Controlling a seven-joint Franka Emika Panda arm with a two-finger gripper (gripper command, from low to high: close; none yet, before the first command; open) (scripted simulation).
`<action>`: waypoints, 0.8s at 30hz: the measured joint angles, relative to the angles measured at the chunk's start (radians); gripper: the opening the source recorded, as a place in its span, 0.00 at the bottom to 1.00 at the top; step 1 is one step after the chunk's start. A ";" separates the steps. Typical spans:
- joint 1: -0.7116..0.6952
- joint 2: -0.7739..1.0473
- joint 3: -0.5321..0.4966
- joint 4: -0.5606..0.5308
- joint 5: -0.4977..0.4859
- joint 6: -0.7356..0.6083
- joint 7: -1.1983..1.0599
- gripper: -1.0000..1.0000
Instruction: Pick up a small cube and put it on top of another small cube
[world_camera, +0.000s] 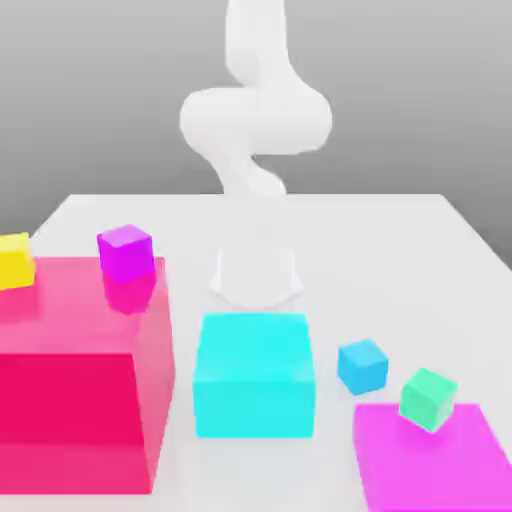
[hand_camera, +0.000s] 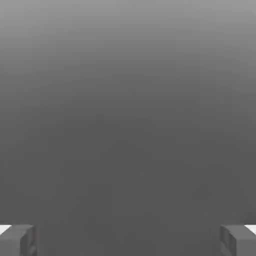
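- the white flat bench carries everything, running back to a grey backdrop.
- the white robot arm rises from its round base at the far middle of the bench, bending and going up out of the exterior view.
- the large glossy pink-red block stands at the near side on the exterior view's left.
- the big cyan block stands on the bench near the middle, just right of the pink-red block and in front of the arm's base.
- the flat magenta slab lies at the near right corner.
- the small purple-magenta cube sits on the pink-red block's far right corner.
- the small plain yellow cube sits on the same block's top at its far left, well apart from the purple-magenta one.
- the small mint-green cube rests tilted on the magenta slab's far edge.
- the small plain blue cube sits on the bench between the cyan block and the mint-green cube, touching neither.
- the hand has its two grey fingertips spread wide apart, with nothing between them.
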 joint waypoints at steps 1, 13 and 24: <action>0.023 0.023 -0.004 -0.023 -0.004 0.019 -0.045 0.50; 0.278 0.280 -0.059 -0.286 -0.045 0.239 -0.541 0.50; 0.488 0.515 -0.095 -0.525 -0.052 0.437 -1.017 0.50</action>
